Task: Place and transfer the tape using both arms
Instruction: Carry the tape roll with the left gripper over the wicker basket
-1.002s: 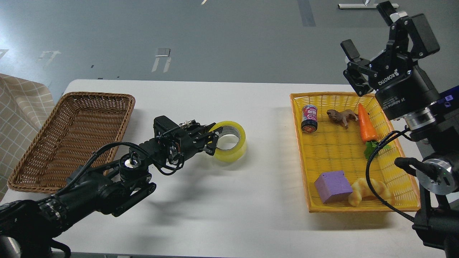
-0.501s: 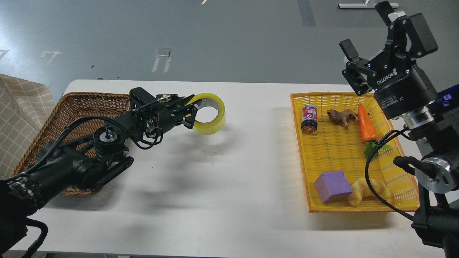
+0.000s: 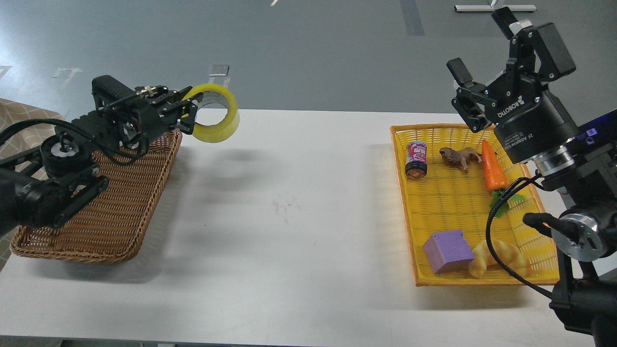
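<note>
The tape (image 3: 219, 123) is a yellowish translucent roll with a grey-white core. My left gripper (image 3: 189, 114) is shut on its near rim and holds it in the air, by the far right corner of the brown wicker basket (image 3: 115, 212). My right gripper (image 3: 477, 48) is open and empty, raised high above the far right corner of the yellow basket (image 3: 434, 193).
The yellow basket holds a small can (image 3: 416, 159), a brown animal toy (image 3: 460, 156), a toy carrot (image 3: 493, 168), a purple block (image 3: 447, 250) and a croissant toy (image 3: 496, 258). The white table (image 3: 289, 217) spans between the baskets. A checked cloth (image 3: 19, 120) lies at the far left.
My left arm has lifted the tape off the table and carried it up and to the left, toward the brown basket. My right gripper has shifted slightly left.
</note>
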